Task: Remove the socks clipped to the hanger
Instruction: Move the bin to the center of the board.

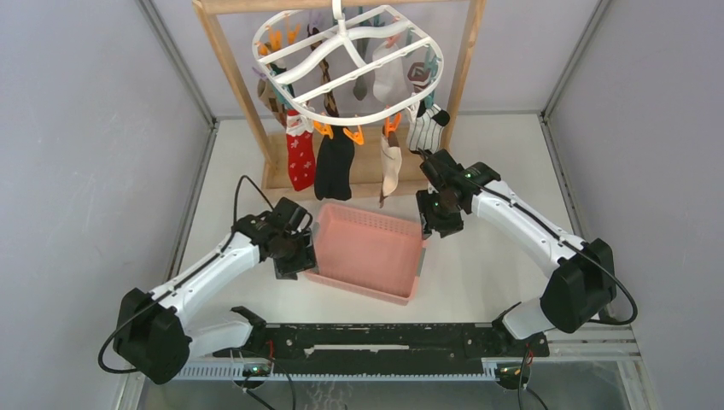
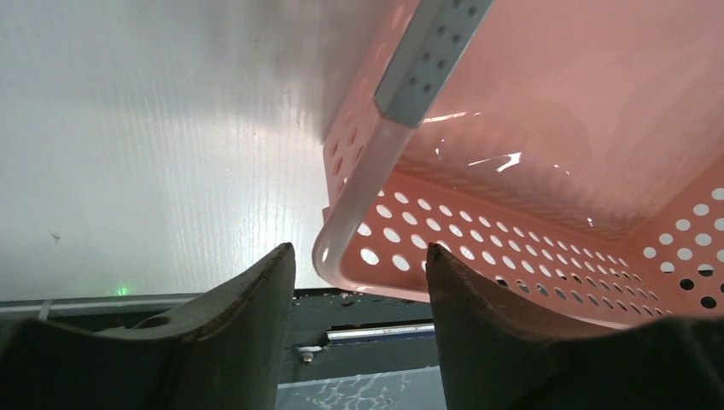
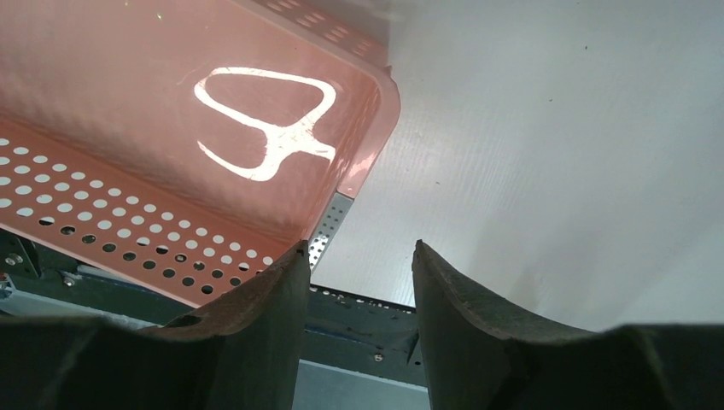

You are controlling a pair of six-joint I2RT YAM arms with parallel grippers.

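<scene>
Left pincer (image 1: 293,259), right pincer (image 1: 440,224) flank basket (image 1: 367,254); socks (image 1: 334,171) hang beyond, apart.

Top camera: fixed, high, behind my arm bases (image 1: 154,337), facing forward and down. Far enough back for whole table (image 1: 478,286), pink basket (image 1: 367,248) mid-table, hanger (image 1: 340,36) at far end.
Left wrist camera: very close, low, looking past my left fingers (image 2: 230,333) at basket's left corner.
Right wrist camera: same closeness, past my right fingers (image 3: 248,333), basket's right corner.
Shared by all three: basket, table.
</scene>
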